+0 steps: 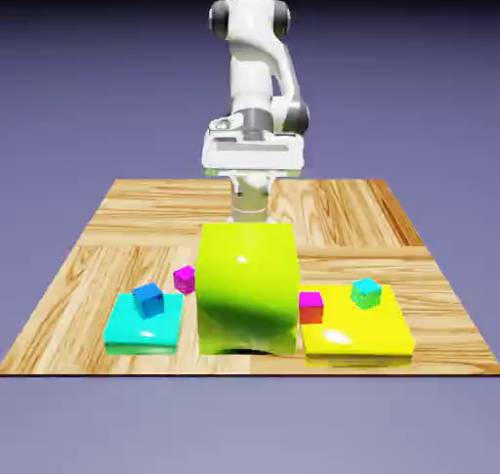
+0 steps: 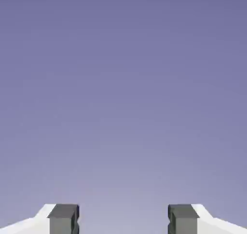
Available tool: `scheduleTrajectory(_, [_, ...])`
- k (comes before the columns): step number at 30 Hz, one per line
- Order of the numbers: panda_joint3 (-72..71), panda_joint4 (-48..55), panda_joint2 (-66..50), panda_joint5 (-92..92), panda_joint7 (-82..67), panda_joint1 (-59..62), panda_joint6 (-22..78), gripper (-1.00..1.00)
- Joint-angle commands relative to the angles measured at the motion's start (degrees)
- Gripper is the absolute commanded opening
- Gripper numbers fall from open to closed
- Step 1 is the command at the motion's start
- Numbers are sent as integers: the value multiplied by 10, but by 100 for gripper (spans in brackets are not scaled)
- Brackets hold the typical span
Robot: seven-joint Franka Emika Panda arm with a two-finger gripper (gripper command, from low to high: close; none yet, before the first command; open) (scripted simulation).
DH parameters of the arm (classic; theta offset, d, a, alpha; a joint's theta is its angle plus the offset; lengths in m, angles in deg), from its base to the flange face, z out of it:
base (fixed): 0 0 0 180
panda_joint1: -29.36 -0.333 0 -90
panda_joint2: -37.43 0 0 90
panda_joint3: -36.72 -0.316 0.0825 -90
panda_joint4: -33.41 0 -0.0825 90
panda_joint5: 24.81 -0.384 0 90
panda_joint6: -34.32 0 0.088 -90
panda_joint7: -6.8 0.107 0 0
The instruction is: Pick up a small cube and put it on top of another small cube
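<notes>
**Tool open and empty, cubes waiting on the tabletop**

In the hand view the tool [image 2: 123,221] stands with its two grey fingertips [image 2: 63,218] well apart, only blue-violet backdrop between them; it holds nothing. The magenta cube [image 1: 185,280] sits on the wooden tabletop [image 1: 88,267], just beside the big lime-green block [image 1: 246,288] on the exterior view's left. The deep-blue cube [image 1: 148,299] rests on the flat cyan slab [image 1: 143,327], near the magenta cube. The arm [image 1: 256,81] rises behind the block.
</notes>
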Motion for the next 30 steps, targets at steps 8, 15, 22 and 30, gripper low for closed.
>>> scheduleTrajectory(8, [8, 80, -116, -26, 68, 108, 199, 0])
scheduleTrajectory(15, [13, 150, -216, -49, 130, 205, 374, 0])
scheduleTrajectory(22, [72, 198, -347, -77, 122, 252, 528, 0])
scheduleTrajectory(30, [181, 175, -479, -110, -1, 195, 544, 0])
